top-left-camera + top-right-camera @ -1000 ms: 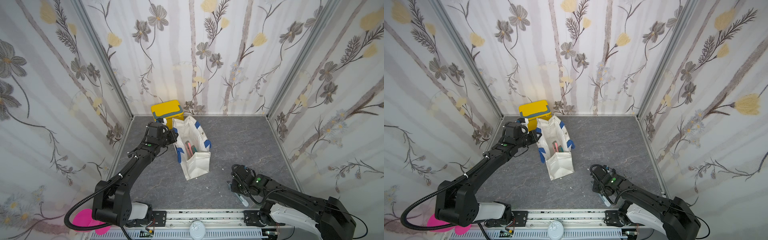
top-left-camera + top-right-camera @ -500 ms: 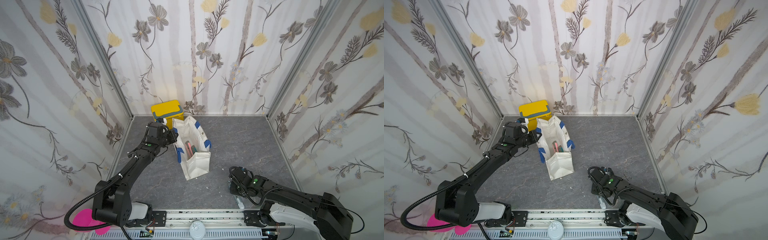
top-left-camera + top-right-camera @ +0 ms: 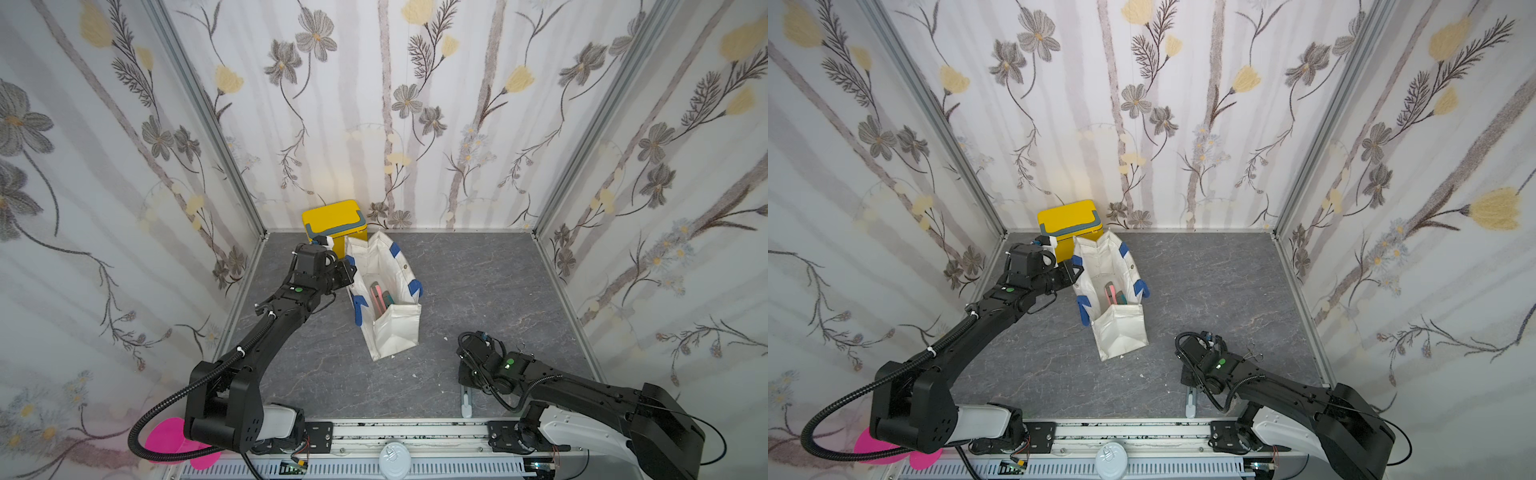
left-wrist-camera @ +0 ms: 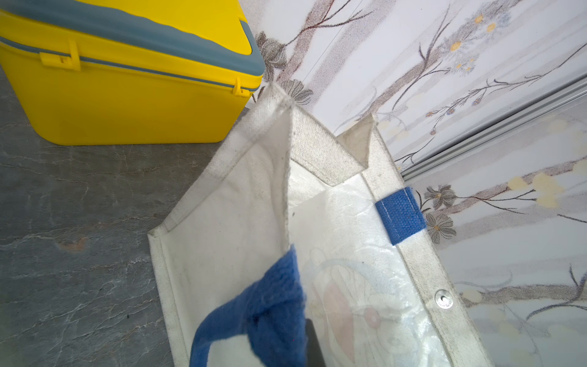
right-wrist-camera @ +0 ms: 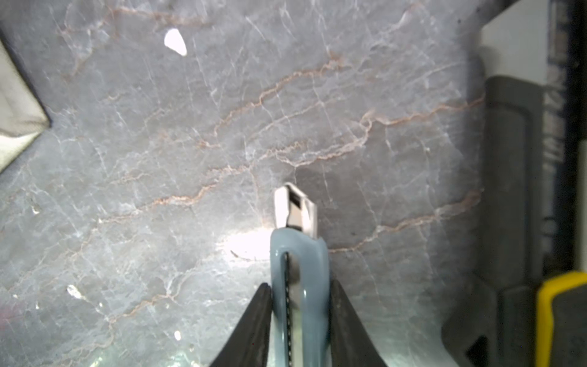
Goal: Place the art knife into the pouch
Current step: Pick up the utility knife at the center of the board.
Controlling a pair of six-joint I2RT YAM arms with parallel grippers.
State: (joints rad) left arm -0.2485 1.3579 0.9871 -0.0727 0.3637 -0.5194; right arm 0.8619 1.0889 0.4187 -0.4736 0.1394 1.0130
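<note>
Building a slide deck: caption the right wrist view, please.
Right claw pinches the pale blue art knife, grey marbled table behind, pouch corner at the frame's edge.

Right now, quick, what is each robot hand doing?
The left gripper is closed on the bag.
The right gripper is closed around the knife.

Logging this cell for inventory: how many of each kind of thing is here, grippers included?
pouch: 1
yellow box: 1
art knife, flanked by the right gripper: 1
slim tools inside the pouch, a pink tool and a teal tool: 2
grippers, counting the left gripper: 2
Total: 7
</note>
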